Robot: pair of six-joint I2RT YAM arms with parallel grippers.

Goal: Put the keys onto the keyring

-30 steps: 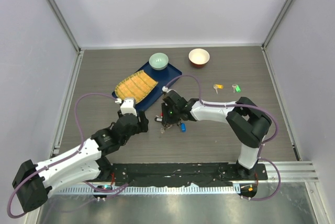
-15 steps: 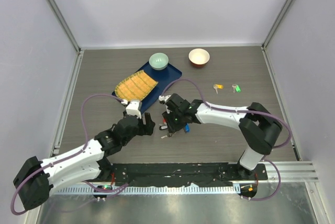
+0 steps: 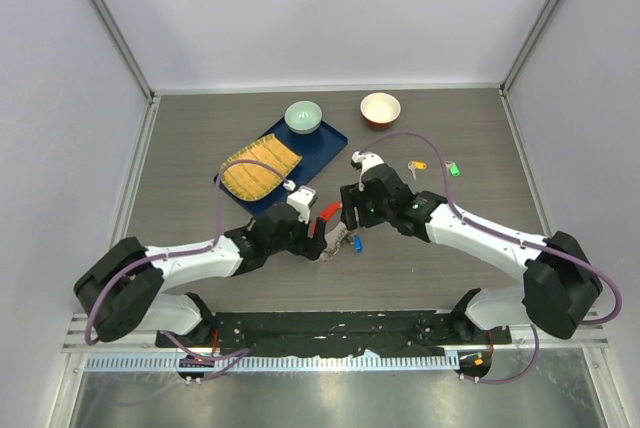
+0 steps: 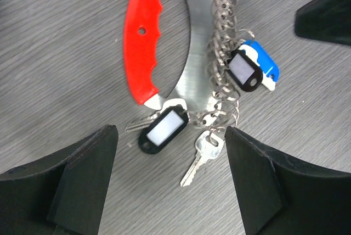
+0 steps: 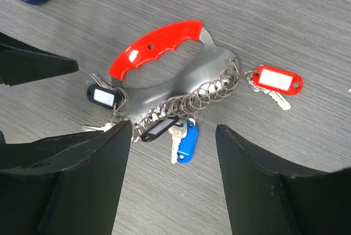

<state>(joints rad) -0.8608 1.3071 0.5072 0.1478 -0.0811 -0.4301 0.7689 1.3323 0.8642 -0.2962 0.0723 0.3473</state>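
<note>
Keyring [image 3: 335,231] is being noted lying flat on the table [image 3: 200,118], just off the near corner of the tray [image 3: 330,138], on the side facing the arm bases. Its long axis is running roughly alongside the tray's nearest edge. The red grip [image 5: 156,43] is being kept on the tray side and the row of small rings [image 5: 192,100] on the side away from the tray.

Left gripper [image 4: 171,136]: fingers are being held spread wide, pinching nothing. The tagged end of the keyring is lying just ahead of and between the fingertips.

Right gripper [image 5: 173,128]: fingers are likewise being held spread, nothing pinched. The keyring is lying ahead of them, with the blue tag [image 5: 187,141] hanging nearest the gap. No contact with either gripper is being seen.

Yellow key [image 3: 416,165] and green key [image 3: 452,169] are lying loose beyond the tray's right corner, near each other, well apart from the keyring and not on it.

Judgement: the coming move is being governed by that gap. The loose keys are lying to the right-arm side of the keyring, so the right gripper is the nearer for fetching. The left gripper, at the opposite end of the long axis, is being judged better placed for steadying.
</note>
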